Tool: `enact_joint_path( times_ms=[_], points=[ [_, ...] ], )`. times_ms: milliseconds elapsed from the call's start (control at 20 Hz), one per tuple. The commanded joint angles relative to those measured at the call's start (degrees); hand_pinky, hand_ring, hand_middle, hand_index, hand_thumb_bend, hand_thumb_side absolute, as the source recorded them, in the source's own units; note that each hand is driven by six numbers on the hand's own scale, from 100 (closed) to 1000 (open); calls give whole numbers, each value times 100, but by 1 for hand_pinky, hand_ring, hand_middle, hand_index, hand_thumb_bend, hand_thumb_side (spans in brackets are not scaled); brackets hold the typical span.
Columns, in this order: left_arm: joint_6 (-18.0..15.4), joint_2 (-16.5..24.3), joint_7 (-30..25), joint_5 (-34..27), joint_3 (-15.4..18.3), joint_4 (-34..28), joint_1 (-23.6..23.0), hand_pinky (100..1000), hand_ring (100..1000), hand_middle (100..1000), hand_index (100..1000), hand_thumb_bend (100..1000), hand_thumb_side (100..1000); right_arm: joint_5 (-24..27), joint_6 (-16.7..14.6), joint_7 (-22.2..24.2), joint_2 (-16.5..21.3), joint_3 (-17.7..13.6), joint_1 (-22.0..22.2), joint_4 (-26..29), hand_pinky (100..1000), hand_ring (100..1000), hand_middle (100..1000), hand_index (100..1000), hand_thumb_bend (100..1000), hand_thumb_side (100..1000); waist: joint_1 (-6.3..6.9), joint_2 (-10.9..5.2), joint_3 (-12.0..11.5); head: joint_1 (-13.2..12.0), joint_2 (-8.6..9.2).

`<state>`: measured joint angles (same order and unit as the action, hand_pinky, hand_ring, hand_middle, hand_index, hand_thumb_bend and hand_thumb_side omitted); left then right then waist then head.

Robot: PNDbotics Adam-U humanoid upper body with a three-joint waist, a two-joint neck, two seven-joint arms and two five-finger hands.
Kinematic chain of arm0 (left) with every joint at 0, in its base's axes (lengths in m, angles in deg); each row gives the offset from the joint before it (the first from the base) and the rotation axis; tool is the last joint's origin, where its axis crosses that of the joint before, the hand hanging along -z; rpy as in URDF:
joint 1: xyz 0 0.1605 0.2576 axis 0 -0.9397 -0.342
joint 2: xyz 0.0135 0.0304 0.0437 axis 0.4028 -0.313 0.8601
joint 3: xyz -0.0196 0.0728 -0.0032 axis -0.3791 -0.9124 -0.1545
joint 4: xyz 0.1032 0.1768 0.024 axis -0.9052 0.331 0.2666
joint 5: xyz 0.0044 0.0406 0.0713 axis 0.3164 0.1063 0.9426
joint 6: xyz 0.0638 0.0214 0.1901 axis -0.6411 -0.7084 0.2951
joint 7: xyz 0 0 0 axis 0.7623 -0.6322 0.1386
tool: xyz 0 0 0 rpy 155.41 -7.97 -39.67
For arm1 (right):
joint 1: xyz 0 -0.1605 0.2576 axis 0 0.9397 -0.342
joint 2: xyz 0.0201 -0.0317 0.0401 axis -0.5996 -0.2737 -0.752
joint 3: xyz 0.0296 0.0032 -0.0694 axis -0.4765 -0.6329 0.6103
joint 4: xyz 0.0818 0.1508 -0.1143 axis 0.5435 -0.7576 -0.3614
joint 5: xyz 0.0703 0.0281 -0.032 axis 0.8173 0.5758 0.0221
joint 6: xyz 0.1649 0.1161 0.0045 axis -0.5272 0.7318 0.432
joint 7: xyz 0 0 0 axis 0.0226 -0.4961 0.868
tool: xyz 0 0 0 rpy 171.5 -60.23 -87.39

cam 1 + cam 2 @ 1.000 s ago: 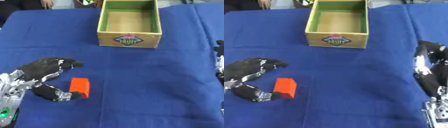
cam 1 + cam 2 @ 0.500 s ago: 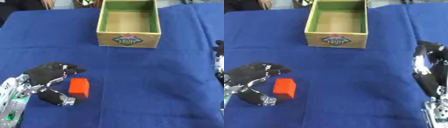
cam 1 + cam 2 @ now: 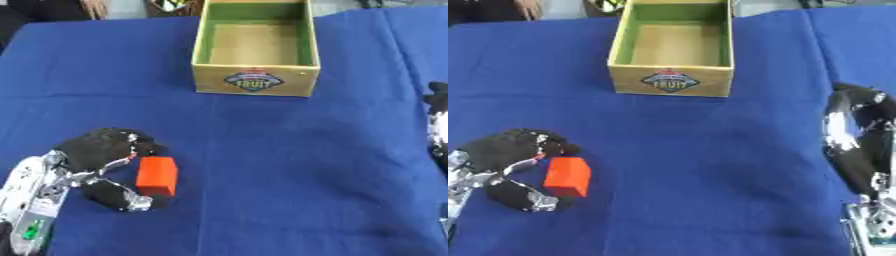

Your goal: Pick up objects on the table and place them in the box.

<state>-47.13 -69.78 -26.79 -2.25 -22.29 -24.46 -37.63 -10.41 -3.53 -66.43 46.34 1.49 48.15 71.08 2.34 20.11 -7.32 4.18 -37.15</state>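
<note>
Left eye view shows we're basically at the start of this one: the box (image 3: 255, 47) looks empty, nothing dropped in yet, and the only object I can spot on the table is the orange block (image 3: 157, 175). It sits right in the gap of the left hand (image 3: 98, 159), fingers curving over its far side and thumb hooking round under its near corner. So the hand is cupped around it, fairly wide, but I can't tell whether it's actually pinching it yet. The block looks like it's flat on the cloth, not lifted. So the grab, the carry and the drop are all left to do.

The box is well away from that hand, up and off to its right, far side of the table. Cardboard look, tan floor, green inner walls, a fruit label on the front. The block is a plain matte brick with crisp edges. The tablecloth (image 3: 289, 165) is blue fabric, slightly creased.

The right hand (image 3: 859, 145) hangs idle at the right edge, fingers relaxed.
</note>
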Motion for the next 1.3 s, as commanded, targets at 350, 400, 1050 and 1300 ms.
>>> enact_joint_path(
  times_ms=[350,400,1050,1300],
  points=[
    [-586,35,-297,-251,43,156,4,353,547,378,575,252,1000,-88,49,30,2,22,-18,128,709,747,477,582,100,346,-27,-63,8,-16,91],
    [-554,41,-231,-295,44,141,7,324,524,354,535,229,968,-90,55,28,1,22,-20,128,709,747,476,582,100,346,-26,-62,9,-17,94],
    [-313,262,-161,-873,293,-220,220,137,432,355,459,158,686,-106,115,-53,-7,5,-16,128,708,746,475,578,100,344,-16,-71,23,-9,167],
    [-86,614,101,-1082,485,-615,622,139,423,382,495,114,539,-91,92,-101,9,-6,-21,128,708,746,475,578,100,344,-8,-79,77,-38,253]
  ],
)
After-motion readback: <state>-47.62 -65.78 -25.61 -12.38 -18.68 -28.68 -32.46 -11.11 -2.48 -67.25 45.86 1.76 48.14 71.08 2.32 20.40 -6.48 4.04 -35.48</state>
